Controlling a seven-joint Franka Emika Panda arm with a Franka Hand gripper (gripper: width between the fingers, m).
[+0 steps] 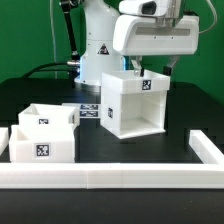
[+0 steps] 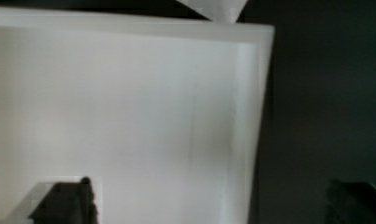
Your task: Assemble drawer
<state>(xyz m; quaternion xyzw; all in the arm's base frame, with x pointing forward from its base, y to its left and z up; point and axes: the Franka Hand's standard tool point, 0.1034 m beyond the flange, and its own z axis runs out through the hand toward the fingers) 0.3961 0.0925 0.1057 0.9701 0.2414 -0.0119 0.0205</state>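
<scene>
The white drawer housing (image 1: 133, 100) stands upright in the middle of the table, its open side facing the front and a tag in the middle of its upper front rim. Two small open-topped trays lie to the exterior view's left, one behind (image 1: 52, 117) and one in front (image 1: 40, 143) with a tag on its face. My gripper (image 1: 150, 68) hangs at the housing's top right edge. In the wrist view the gripper (image 2: 210, 205) is open and holds nothing. One fingertip (image 2: 60, 203) lies over the housing's white surface (image 2: 123, 110), the other over the dark table beside it.
A long low white border wall (image 1: 100, 178) runs along the front and turns back at the exterior view's right (image 1: 207, 150). The marker board (image 1: 90, 110) lies flat between the trays and the housing. The robot base and cables stand behind.
</scene>
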